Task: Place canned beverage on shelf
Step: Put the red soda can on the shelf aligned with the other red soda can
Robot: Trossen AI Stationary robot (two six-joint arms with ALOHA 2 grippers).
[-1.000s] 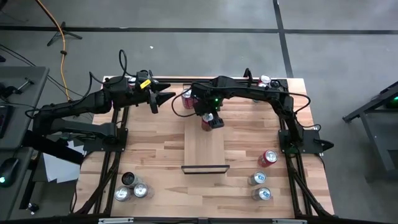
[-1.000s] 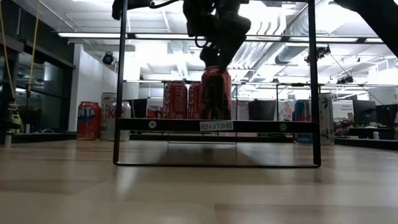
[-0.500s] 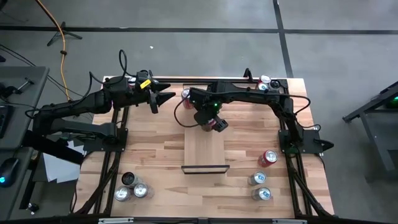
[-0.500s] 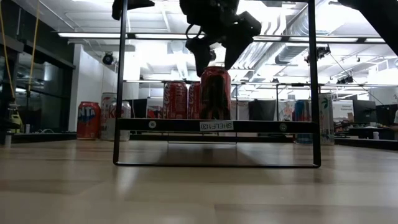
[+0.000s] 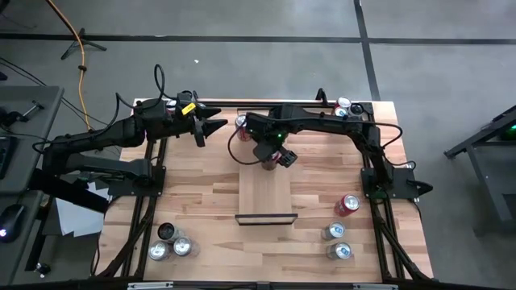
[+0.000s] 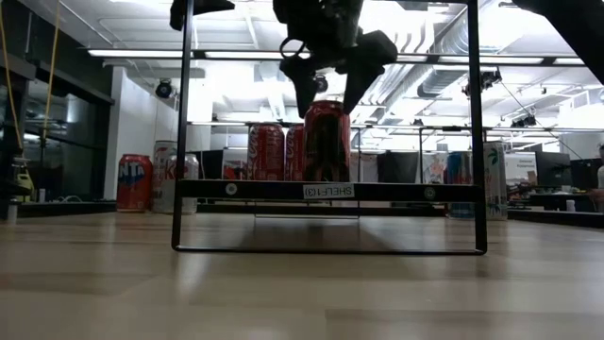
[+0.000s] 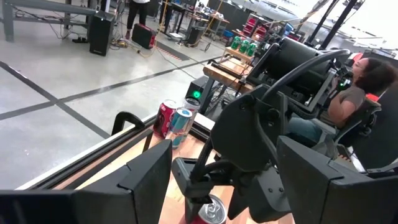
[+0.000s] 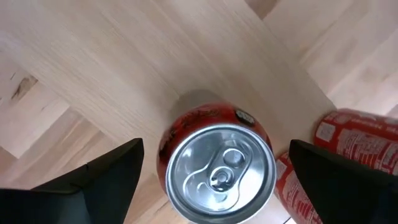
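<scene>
A red canned beverage [image 6: 327,142] stands upright by its base on the far end of the shelf [image 5: 266,197], a pale board with black rails. Its silver top [image 8: 217,168] faces the right wrist camera. My right gripper [image 6: 328,107] hangs over it, pointing down and open. Its fingers [image 8: 99,180] stand on either side of the can's top with a gap to the can. My left gripper [image 5: 216,126] waits open at the table's far left, raised and pointing toward the right arm.
Two more red cans [image 6: 268,151] stand on the far left part of the shelf. Other cans sit near left [image 5: 173,244], near right [image 5: 340,234] and at the far right corner [image 5: 345,105]. A black frame [image 6: 179,123] borders the shelf. A person [image 7: 367,81] sits beyond the table.
My right gripper has rolled about its own downward line above the can, so both fingers now show spread apart in the low view. The can has stayed upright on the shelf.
</scene>
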